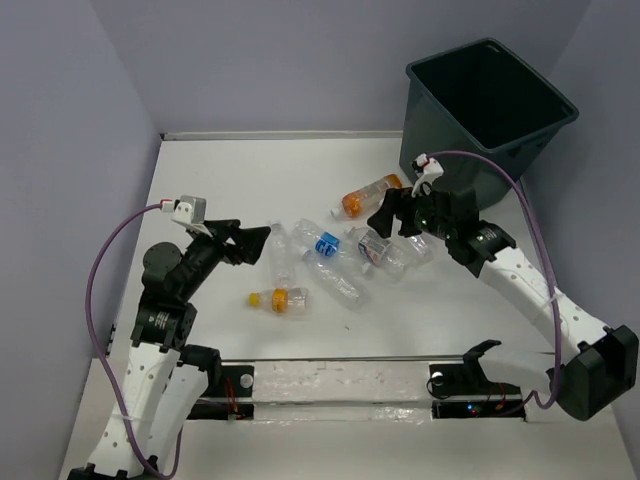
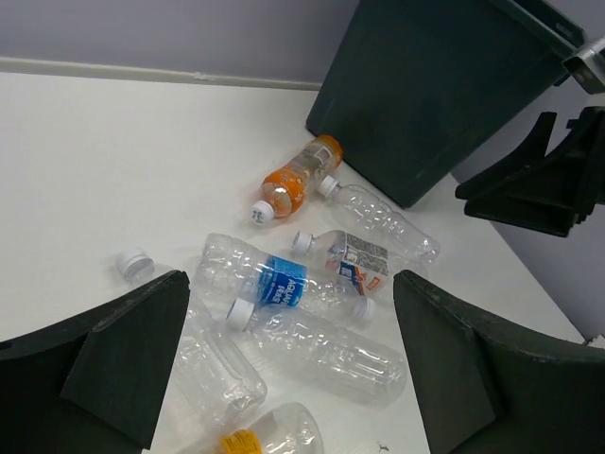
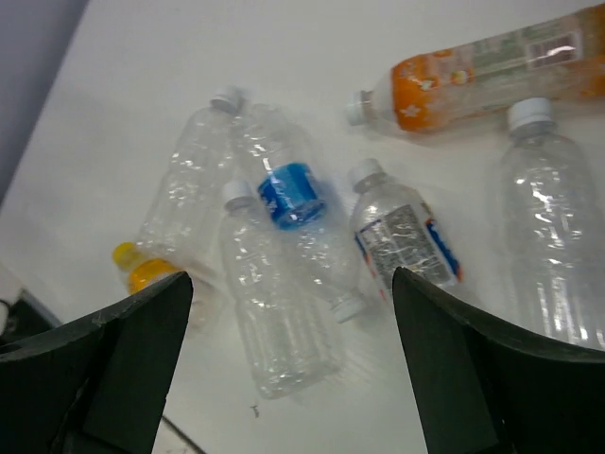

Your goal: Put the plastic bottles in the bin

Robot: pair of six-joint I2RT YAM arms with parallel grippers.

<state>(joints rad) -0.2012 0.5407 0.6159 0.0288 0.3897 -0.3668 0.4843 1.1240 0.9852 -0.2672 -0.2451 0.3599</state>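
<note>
- Bottles: lying clustered mid-desk; bin at far right, none visible inside.
- My jaws, both arms: wide open, empty.
- Risk: overlapping round bottles may roll or slip when pinched.

We're looking into a robot lab cell: plain lavender walls are boxing in a white worktop, cabled arms reaching over it.

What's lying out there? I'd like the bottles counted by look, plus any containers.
Orange bottles: 2
Labelled clear bottles: 2
Plain clear bottles: 3
Bin: 1
Total: 7 bottles and 1 bin, 8 things.
</note>
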